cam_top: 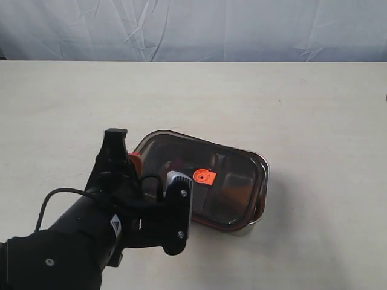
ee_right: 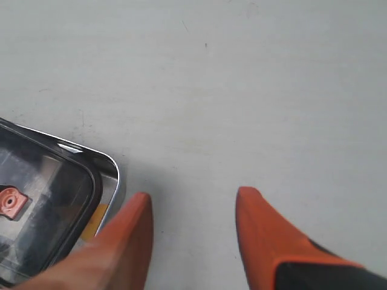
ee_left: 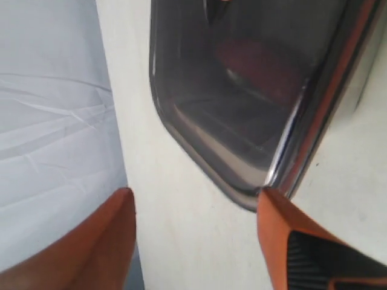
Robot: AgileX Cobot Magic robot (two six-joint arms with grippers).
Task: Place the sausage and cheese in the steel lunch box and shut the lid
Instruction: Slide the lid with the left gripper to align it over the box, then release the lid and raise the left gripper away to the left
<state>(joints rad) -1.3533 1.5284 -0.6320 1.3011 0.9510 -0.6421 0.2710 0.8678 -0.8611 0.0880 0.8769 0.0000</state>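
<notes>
Plainly, the lid (cam_top: 233,181) lies on top of the steel lunch box (cam_top: 264,175), which sits near the middle of the surface (cam_top: 272,96). The lid's orange valve (cam_top: 204,176) faces up. Steel rim shows beyond the lid's edge on the far side from the arm, so we cannot tell whether the seal is pressed home. Through the smoky plastic, the left wrist view shows a dull red shape that we take for the sausage (ee_left: 260,66), inside the box. We cannot make out the cheese.

Our left end effector (ee_left: 196,192) is spread wide at one corner of the lid, one finger above and near that corner and nothing between the fingers. Our right end effector (ee_right: 195,193) is only part open and holds nothing. It hangs high over bare surface, well to the right of the box.

We judge the lid to be light, stiff and smooth, and its seal probably needs firm downward pressure to seat. The polished box looks slick and may slide when pushed. So we would press near the rim and corners, not on the valve, and brace the box at the opposite end.
</notes>
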